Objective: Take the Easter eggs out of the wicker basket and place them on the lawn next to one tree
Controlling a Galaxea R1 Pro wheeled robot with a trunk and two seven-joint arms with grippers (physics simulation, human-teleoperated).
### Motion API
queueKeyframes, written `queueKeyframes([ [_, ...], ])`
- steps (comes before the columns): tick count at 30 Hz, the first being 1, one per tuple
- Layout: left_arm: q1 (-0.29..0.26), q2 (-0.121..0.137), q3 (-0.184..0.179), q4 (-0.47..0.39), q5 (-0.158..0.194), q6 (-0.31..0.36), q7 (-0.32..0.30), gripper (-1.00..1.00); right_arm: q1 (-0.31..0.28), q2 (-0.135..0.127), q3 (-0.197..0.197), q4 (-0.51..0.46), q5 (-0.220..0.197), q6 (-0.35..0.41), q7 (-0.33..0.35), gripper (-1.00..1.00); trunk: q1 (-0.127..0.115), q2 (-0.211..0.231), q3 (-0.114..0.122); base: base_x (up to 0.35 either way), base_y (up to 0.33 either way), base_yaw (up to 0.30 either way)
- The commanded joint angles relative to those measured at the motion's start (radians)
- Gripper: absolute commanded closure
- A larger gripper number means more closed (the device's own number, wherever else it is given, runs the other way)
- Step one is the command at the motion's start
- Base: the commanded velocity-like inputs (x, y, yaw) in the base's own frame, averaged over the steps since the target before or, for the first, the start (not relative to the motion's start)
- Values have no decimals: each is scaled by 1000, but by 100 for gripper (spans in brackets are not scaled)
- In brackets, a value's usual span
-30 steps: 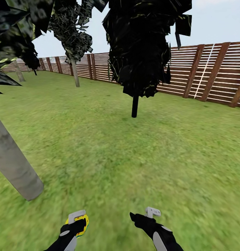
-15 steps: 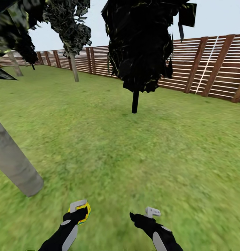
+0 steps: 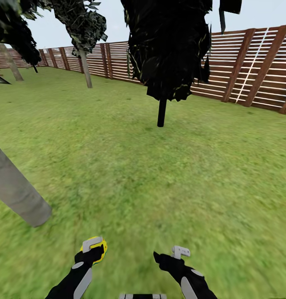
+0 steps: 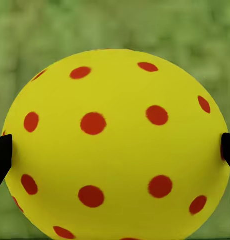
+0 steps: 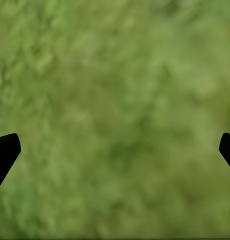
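Left gripper is clamped on a yellow red-dotted Easter egg, carried low over the mottled green lawn, presumably for placing near the pale grey tree trunk just left. Right gripper is spread, empty. Egg's zigzag bands hidden; trunk cut off at frame edge.

Both arms enter from the near edge of the head view: glossy black shells, each with an elongated pale grey panel along the forearm. The left gripper and right gripper each end in a black wrist housing capped by a small light grey angular bracket. In the wrist views the fingertips are plain matte black wedges, no markings or cables visible.
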Motion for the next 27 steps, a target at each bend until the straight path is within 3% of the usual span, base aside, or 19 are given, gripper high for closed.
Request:
queueKeyframes([
  [1, 0, 1, -8, -1, 10, -2, 8, 100, 0, 0, 1, -1, -8, 3, -4, -100, 0, -1, -5, 0, 0, 0],
  [8, 0, 1, -9, -1, 10, -2, 8, 100, 0, -2, 0, -1, -7, 2, -4, -100, 3, -2, -32, 0, 0, 0],
  [15, 0, 1, -10, -1, 12, -2, 8, 100, 0, -7, -13, -2, -19, 5, -3, -100, 3, -2, -32, 0, 0, 0],
  [17, 0, 1, -10, -1, 12, -2, 8, 100, 0, -20, -22, -5, -22, 5, -3, -100, 3, -2, -32, 0, 0, 0],
  [19, 0, 1, -10, -1, 12, -2, 8, 100, 0, -46, -57, -10, -25, 6, 15, -100, 3, -2, -32, 0, 0, 0],
  [23, 0, 0, -10, -1, 12, -2, 8, 100, 1, -70, -215, -16, -21, 20, 168, -100, 3, -2, -32, 0, 0, 0],
  [27, 0, 0, -10, -1, 12, -2, 8, 100, 1, -80, -264, -16, -15, 37, 231, -100, 5, -3, -47, 0, 0, 0],
])
